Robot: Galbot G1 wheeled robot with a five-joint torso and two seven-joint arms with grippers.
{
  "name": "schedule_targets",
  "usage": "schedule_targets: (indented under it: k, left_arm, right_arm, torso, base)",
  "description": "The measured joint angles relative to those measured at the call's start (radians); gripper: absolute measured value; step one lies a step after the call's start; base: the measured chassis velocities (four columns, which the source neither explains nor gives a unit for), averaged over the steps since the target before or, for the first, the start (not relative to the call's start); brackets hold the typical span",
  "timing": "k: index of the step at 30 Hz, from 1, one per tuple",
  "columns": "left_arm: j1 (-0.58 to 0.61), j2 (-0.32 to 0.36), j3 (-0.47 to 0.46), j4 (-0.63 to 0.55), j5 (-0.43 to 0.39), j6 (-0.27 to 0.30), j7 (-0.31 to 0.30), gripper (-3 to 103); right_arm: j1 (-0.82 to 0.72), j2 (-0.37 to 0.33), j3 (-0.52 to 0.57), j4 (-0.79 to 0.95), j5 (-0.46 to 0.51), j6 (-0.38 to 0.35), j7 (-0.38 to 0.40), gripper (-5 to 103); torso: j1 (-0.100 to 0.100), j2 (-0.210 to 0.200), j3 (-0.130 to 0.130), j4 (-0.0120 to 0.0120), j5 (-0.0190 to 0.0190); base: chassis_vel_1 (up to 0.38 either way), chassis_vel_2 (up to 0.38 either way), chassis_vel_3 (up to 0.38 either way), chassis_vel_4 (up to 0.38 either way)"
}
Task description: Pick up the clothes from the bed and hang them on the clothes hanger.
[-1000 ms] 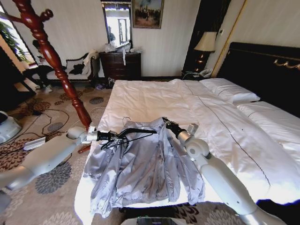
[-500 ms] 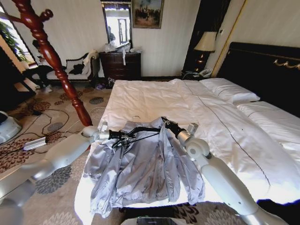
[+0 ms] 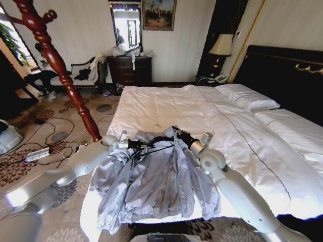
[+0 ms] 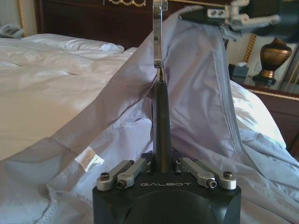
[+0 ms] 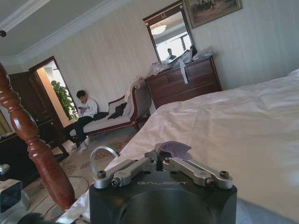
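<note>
left end effector [image 3: 135, 144] was closed on the clothes hanger [image 3: 154, 141], gripping one end of its slim black bar just above the jacket's left shoulder area. in the left wrist view the black bar [image 4: 162, 126] ran straight out from between the closed fingers [image 4: 140, 167], with the silver hook [image 4: 158, 32] at the far end. right end effector [image 3: 176, 132] was pinched shut on the collar of the clothes [image 3: 154, 184], lifting that fabric edge off the bed [image 3: 166, 103]. in the right wrist view a small fold of grey fabric [image 5: 173, 149] sat between its fingers. the hanger's far end lay at the raised collar, close to the right end effector. the jacket lay spread front-up at the near edge of the white duvet, hem toward the robot, sleeves to either side. a red wooden post [image 3: 55, 63] stood on the carpet to the bed's left.
</note>
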Motion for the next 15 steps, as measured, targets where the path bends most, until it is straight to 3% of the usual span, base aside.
schedule_targets:
  k: [15]
  left_arm:
    - [0.000,-0.041,0.001,0.006,-0.020,0.001,-0.023,15]
  right_arm:
    - [0.001,0.025,-0.033,-0.002,0.003,-0.008,0.009,0]
  torso:
    - [0.000,0.000,0.000,-0.0003,-0.0001]
  base:
    - [0.000,0.000,0.000,0.000]
